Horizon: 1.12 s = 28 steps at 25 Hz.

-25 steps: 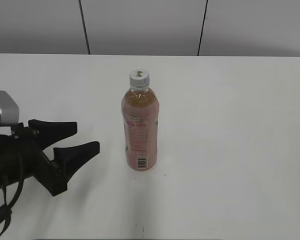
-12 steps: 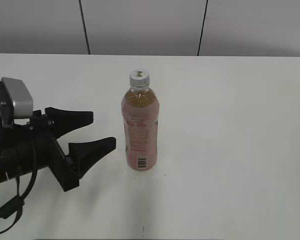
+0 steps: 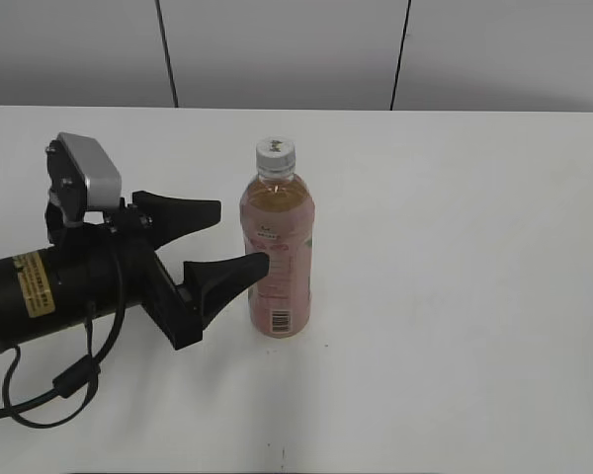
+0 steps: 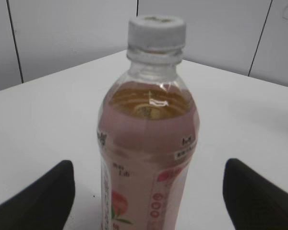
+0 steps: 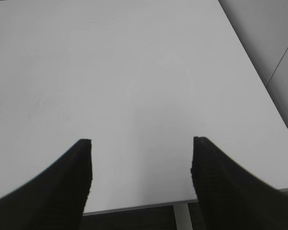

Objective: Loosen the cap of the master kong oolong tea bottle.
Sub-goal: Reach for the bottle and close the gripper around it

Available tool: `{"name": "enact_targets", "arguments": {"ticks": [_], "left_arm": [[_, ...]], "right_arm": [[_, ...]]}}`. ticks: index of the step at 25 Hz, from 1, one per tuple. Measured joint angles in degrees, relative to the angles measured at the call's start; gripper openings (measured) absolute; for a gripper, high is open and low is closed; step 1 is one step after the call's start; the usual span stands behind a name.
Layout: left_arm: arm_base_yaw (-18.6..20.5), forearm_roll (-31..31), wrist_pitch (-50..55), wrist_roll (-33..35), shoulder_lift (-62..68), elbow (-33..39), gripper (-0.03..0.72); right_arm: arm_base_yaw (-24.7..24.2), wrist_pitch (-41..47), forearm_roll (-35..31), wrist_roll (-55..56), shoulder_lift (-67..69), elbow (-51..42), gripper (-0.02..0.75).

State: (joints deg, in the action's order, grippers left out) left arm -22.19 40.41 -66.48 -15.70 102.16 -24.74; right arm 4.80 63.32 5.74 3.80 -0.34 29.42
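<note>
The master kong oolong tea bottle (image 3: 277, 259) stands upright in the middle of the white table, amber tea above a pink label with a barcode panel. It fills the left wrist view (image 4: 149, 153). The white ribbed cap (image 3: 275, 152) sits on its neck and shows in the left wrist view (image 4: 156, 30). My left gripper (image 3: 235, 237) is open, its black fingertips just left of the bottle, the near one close to the label; the bottle (image 4: 148, 184) is not yet between the fingers. My right gripper (image 5: 141, 143) is open and empty, out of the exterior view.
The white table (image 3: 455, 247) spreads around the bottle, with a grey panelled wall behind. In the right wrist view the table's edge (image 5: 182, 205) and a leg lie just under the fingers.
My left arm has moved right and up across the table, bringing its open fingers from the left edge to just beside the bottle. The bottle has not moved.
</note>
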Motion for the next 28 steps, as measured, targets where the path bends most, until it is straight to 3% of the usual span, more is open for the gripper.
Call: {"name": "enact_targets", "arguments": {"ticks": [12, 24, 28], "left_arm": [[0.00, -0.27, -2.21, -2.05, 6.62, -3.51, 0.578], [-0.04, 4.38, -0.49, -4.59, 8.18, -8.33, 0.585], [-1.93, 4.63, -0.65, -4.95, 10.50, -9.70, 0.585]], "right_arm": [[0.00, 0.00, 0.00, 0.00, 0.00, 0.00, 0.494], [0.00, 0.00, 0.00, 0.00, 0.00, 0.00, 0.494], [0.00, 0.00, 0.00, 0.00, 0.00, 0.00, 0.494]]}}
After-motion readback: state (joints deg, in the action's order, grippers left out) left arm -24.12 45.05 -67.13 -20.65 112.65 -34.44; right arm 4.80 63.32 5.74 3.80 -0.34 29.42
